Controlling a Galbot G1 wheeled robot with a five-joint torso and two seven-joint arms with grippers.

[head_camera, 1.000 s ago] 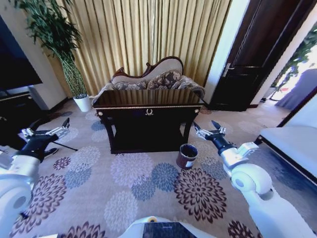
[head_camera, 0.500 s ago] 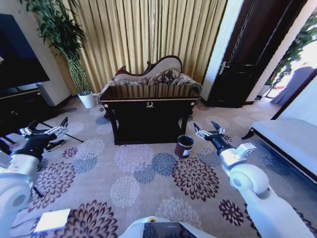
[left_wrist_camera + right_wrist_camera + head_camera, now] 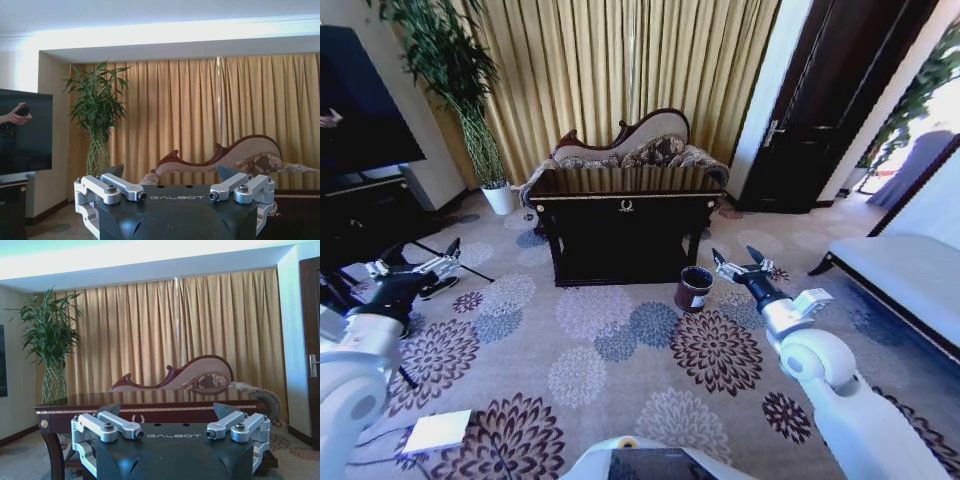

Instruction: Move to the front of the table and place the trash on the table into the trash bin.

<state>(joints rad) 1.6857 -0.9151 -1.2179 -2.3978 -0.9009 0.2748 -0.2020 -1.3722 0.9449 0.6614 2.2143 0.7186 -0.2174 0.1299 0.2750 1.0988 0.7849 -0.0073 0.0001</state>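
Note:
The dark-brown glossy table (image 3: 625, 212) stands straight ahead across the flowered carpet, its top (image 3: 150, 399) seen at a shallow angle. The trash is out of view. The small maroon trash bin (image 3: 694, 288) sits on the carpet by the table's front right leg. My right gripper (image 3: 735, 258) hovers open just right of the bin, above the floor, with nothing between its fingers (image 3: 167, 409). My left gripper (image 3: 417, 258) is held out open and empty (image 3: 171, 172) over the carpet, far left of the table.
A curved-back sofa (image 3: 630, 150) sits behind the table before gold curtains. A tall plant in a white pot (image 3: 500, 198) and a TV on a black stand (image 3: 365, 215) are left. A dark door (image 3: 810, 150) and pale bench (image 3: 900, 280) are right. A white flat item (image 3: 438, 432) lies on the carpet.
The whole head view has shifted: the table and bin look smaller and farther, and more carpet shows in front. Both arms keep the same outstretched pose with fingers open.

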